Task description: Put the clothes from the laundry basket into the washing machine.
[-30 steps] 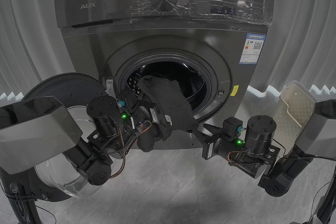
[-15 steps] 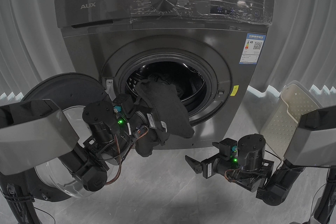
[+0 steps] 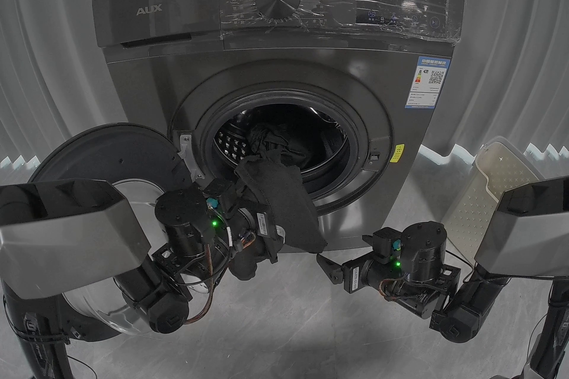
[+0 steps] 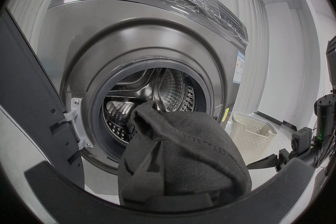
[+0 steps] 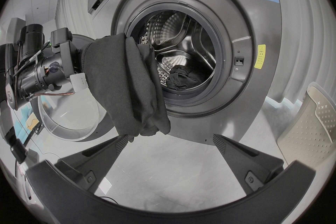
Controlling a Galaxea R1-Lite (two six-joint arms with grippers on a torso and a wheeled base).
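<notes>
Your left gripper (image 3: 262, 224) sits just in front of the dark grey front-loading washing machine (image 3: 267, 66), below its open round port. Its jaws are buried in the soft black fleece-like garment (image 3: 284, 202) and look clamped on it. The cloth drapes over them, its top fold at the port's lip, not yet inside the machine.

It reads as light, limp and floppy, so expect sagging and snagging on the rim. Grip a thick bunched fold, never a loose edge.

Your right gripper (image 3: 328, 269) hangs low in front of the machine, jaws wide apart and empty. The white perforated plastic laundry basket (image 3: 495, 190) leans beside the machine.
</notes>
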